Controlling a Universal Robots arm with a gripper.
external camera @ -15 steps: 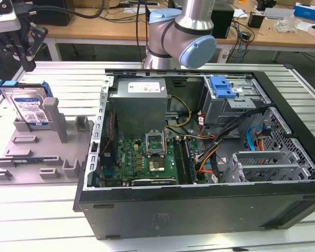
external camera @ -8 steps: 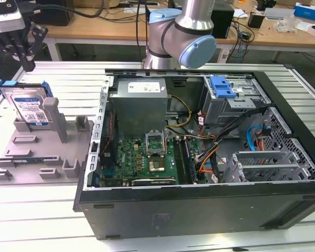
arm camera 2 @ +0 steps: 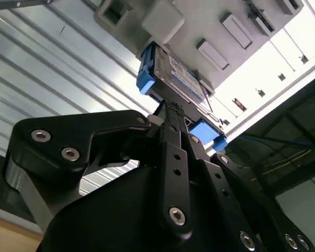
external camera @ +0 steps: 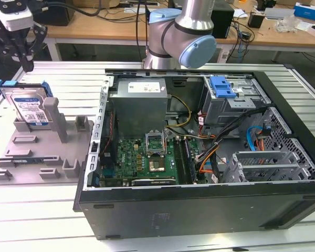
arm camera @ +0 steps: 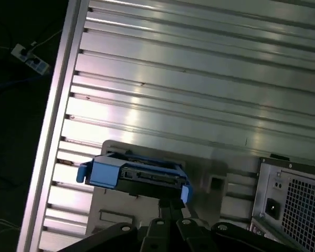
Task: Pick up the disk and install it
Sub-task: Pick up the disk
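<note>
Standing on edge in a grey plastic holder (external camera: 42,152) on the ribbed aluminium surface (external camera: 63,79), the flat silver disk with blue rails (external camera: 29,107) sits at the exterior view's left, beside the open black computer case (external camera: 199,210). The black robot hand (external camera: 26,60) hovers close above it; its fingers are together, with nothing between them.

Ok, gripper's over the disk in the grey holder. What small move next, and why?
Probably opening the shut fingers, before a short straight descent to the top edge of the disk: in the exterior view the gripper hangs above it, not touching, and the disk stands on edge in the grey holder.
</note>
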